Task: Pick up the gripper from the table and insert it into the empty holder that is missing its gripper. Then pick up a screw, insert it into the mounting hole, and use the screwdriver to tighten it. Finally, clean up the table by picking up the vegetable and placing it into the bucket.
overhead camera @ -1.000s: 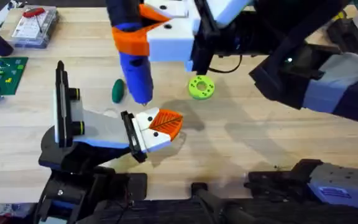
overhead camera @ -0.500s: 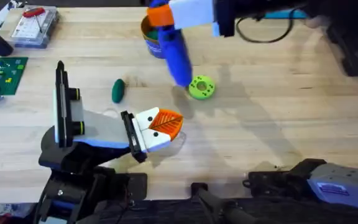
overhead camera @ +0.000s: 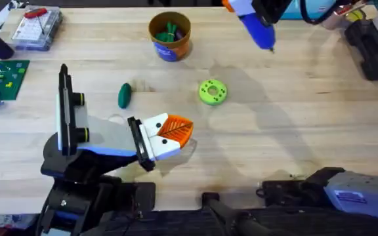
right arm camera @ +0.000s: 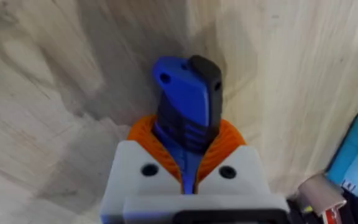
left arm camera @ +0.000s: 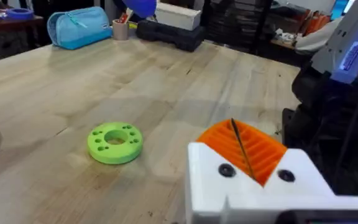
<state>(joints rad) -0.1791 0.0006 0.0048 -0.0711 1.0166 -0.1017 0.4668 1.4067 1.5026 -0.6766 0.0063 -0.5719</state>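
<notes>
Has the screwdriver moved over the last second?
Yes. The screwdriver, shut in the right gripper, went from beside the vegetable rightward past the green disc.

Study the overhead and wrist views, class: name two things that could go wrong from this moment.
1. The right tool holds the screwdriver above the table's far edge; if the hold is loose, it might drop.
2. The vegetable lies on the table, not in the bucket. The left tool is shut beside the green disc and could nudge it when moving.
</notes>
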